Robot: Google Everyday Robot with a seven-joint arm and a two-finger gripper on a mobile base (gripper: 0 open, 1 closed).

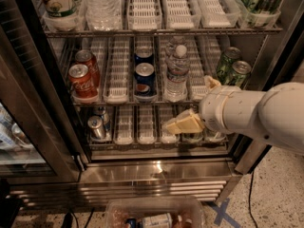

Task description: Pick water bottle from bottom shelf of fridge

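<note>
Stainless steel body: the fridge (156,171) filled most of the frame, its dark-framed glass door (33,103) swung open at the left.
Louvred grille: (142,192) ran across the lower centre, under the steel sill.
Middle shelf: the wire rack with white slotted lane trays (118,101) crossed the middle of the frame.
Water bottle: (176,73) stood upright on that shelf, centre of the frame, white cap up, in the lane just right of the Pepsi cans (144,76).
Cola cans: two red ones (81,80) stood at the shelf's left end, one behind the other.
Green cans: (234,68) stood at the shelf's right end, well apart from the bottle.
Lowest rack: (142,144) carried silver cans (97,125) at its left (mostly bare trays otherwise).
Upper rack: a much wider clear bottle (102,4) stood at the top left of the frame.
End effector: the cream-coloured tip (179,124) pointed left, right of centre, in front of the lowest rack's trays; it sat below the water bottle and did not touch it.
End effector state: open or closed could not be told; it gripped nothing visible.
Arm: the white arm (266,114) reached in from the right edge.
Floor: a clear plastic bin (154,212) sat at the bottom centre, a blue tape cross (221,213) to its right.
</note>
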